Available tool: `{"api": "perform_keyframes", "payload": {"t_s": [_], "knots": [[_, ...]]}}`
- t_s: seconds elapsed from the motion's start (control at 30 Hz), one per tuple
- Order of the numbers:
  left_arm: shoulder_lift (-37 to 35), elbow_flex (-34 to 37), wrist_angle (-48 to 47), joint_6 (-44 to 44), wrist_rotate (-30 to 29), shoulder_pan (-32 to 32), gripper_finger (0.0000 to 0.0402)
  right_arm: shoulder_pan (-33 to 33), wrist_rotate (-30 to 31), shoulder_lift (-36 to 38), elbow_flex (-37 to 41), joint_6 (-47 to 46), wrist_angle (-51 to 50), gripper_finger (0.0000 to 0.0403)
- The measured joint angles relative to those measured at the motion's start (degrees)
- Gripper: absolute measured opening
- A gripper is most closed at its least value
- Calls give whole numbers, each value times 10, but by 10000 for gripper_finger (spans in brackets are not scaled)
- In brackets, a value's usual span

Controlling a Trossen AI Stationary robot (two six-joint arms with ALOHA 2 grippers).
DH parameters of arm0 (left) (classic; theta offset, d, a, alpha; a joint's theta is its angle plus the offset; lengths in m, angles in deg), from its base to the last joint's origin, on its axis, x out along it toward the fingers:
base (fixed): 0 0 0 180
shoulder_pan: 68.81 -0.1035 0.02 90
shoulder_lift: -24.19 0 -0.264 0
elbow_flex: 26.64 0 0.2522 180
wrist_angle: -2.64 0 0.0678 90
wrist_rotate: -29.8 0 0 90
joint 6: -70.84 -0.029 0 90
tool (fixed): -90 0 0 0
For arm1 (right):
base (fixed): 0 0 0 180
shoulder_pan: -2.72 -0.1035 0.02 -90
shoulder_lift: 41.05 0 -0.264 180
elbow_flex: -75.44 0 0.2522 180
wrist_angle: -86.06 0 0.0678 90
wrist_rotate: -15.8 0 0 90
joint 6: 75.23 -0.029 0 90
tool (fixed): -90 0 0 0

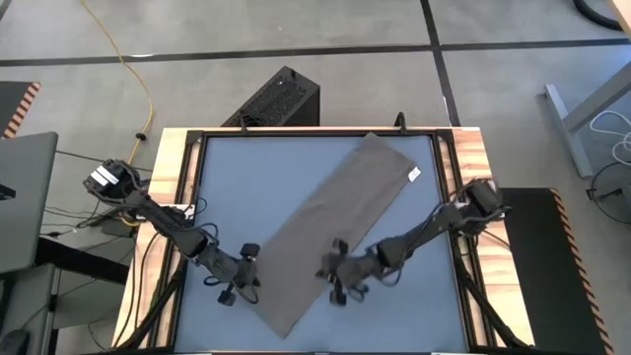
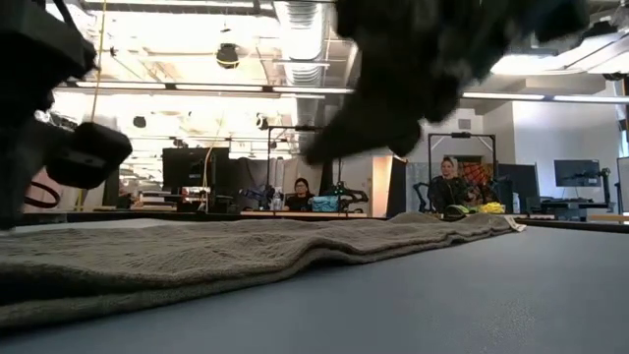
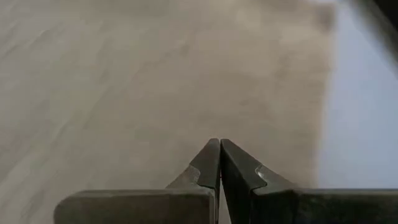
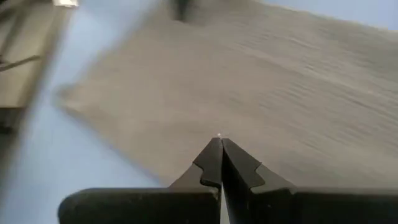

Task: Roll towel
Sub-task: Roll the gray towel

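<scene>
High view showed the towel (image 1: 335,222) flat on the desk (image 1: 237,177), between the left tool (image 1: 240,276) and right tool (image 1: 335,274), both pinched together, apparently empty. With nothing gripped, rolling could merely drag it.

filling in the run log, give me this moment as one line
towel: flat, diagonal on table, unrolled | left pincer: shut, empty, at towel's near left edge | right pincer: shut, empty, at its near right edge
</scene>
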Motion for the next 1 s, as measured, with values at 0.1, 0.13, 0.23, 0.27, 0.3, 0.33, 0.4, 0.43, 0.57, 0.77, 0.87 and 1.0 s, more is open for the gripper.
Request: {"api": "perform_keyframes", "payload": {"t_s": [0.1,0.13,0.23,0.27,0.3,0.33,0.4,0.43,0.57,0.77,0.87,1.0], "knots": [[4,0,-4,14,-25,-1,0,48,17,70,76,-8,5,27],[8,0,6,18,-26,-1,0,67,34,97,100,-18,-5,27],[16,0,12,33,-22,-1,0,134,116,171,159,-65,-56,27],[20,0,13,41,-18,-1,0,155,142,192,175,-79,-83,27],[24,0,12,47,-18,-1,0,178,161,209,188,-90,-102,27],[27,0,12,54,-15,-1,0,201,169,223,201,-95,-115,27],[35,0,16,62,-7,-1,0,245,165,240,219,-96,-129,27],[36,0,17,65,0,-1,0,268,158,242,225,-96,-128,27],[44,-1,31,76,44,-2,0,347,152,220,237,-96,-159,27],[45,0,65,109,111,0,0,431,159,176,236,-95,-175,27],[45,0,72,120,135,1,0,451,147,157,236,-95,-172,27],[45,0,86,114,145,0,0,467,144,122,233,-83,-143,27]]}}
